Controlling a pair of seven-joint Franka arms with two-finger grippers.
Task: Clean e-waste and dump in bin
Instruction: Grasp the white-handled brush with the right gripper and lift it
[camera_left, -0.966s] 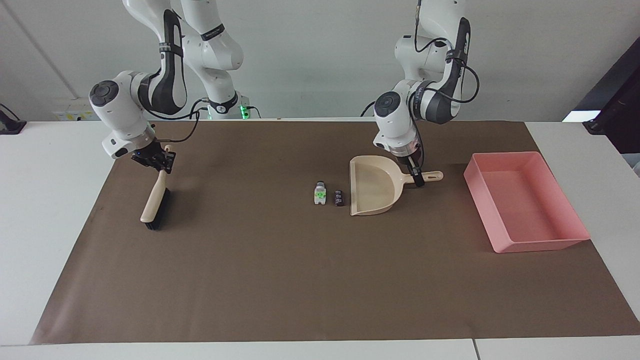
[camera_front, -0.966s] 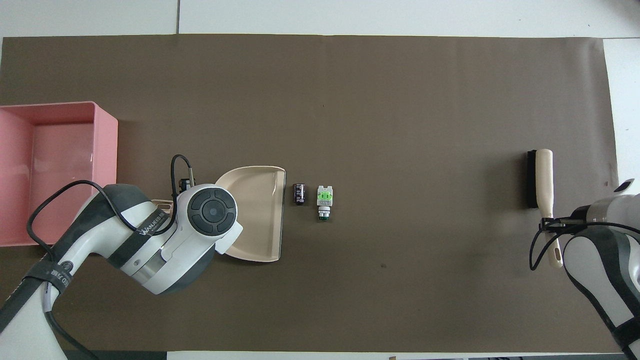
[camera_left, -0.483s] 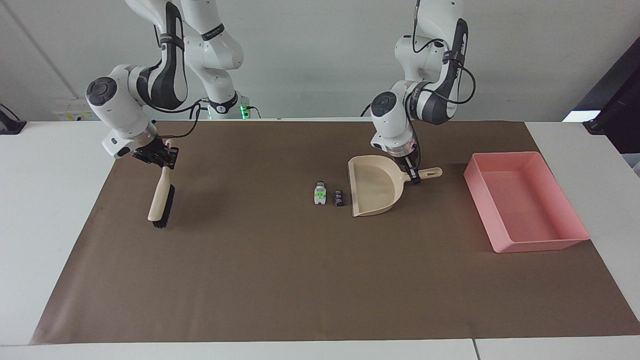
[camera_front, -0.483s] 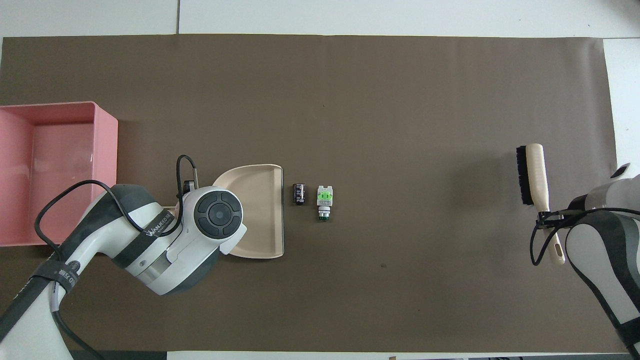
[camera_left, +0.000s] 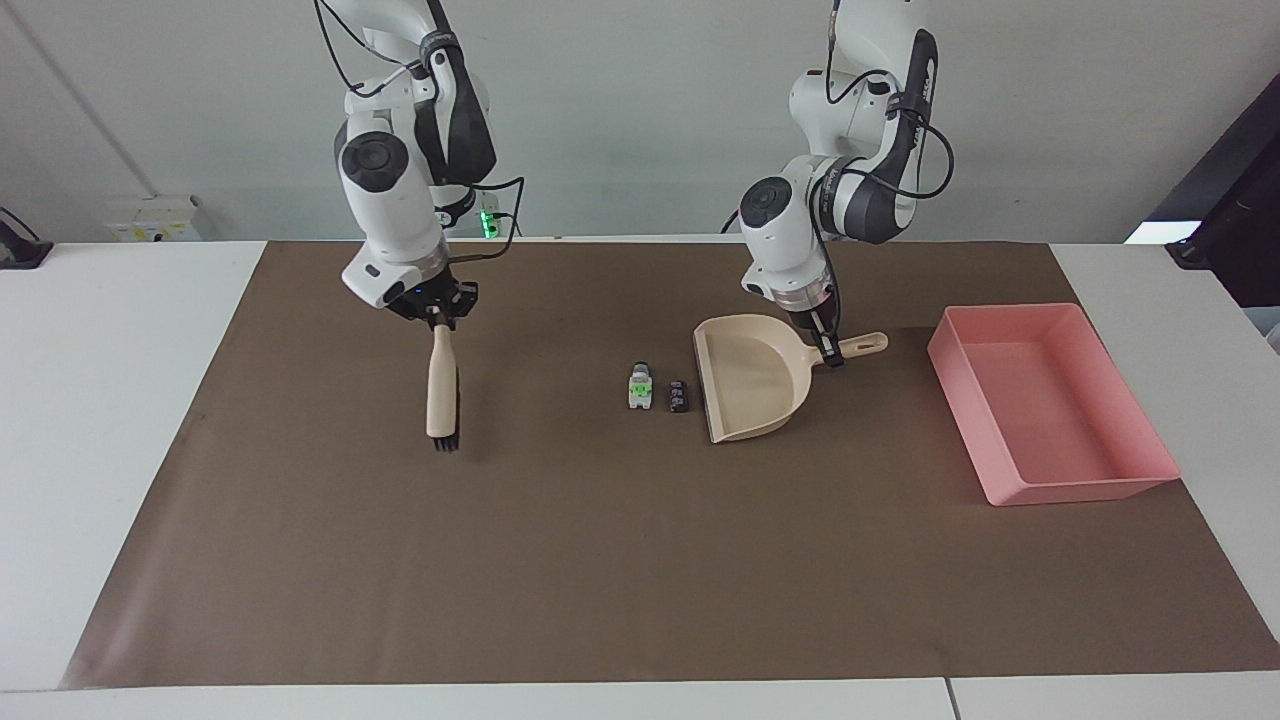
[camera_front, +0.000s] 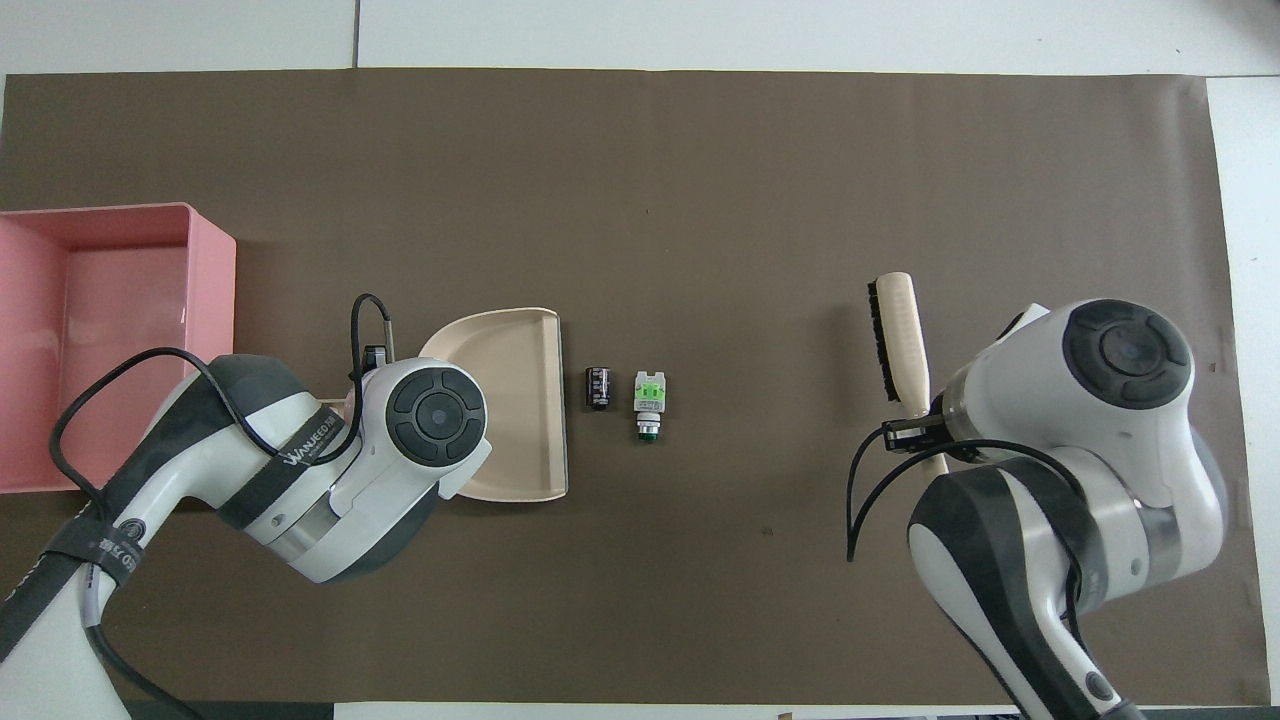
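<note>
**Brush and dustpan flanking the e-waste**

We are gripping the brush (camera_left: 441, 394) by its handle in the right gripper (camera_left: 437, 312), over the brown mat (camera_left: 600, 560) toward the right arm's end. Our left gripper (camera_left: 826, 352) is clenching the dustpan (camera_left: 750, 375) handle. The white-green block (camera_left: 639, 387) and black-purple piece (camera_left: 678, 395) are lying mid-mat, just beside the pan's mouth. The pink bin (camera_left: 1050, 405) is sitting at the edge at the left arm's end.
</note>
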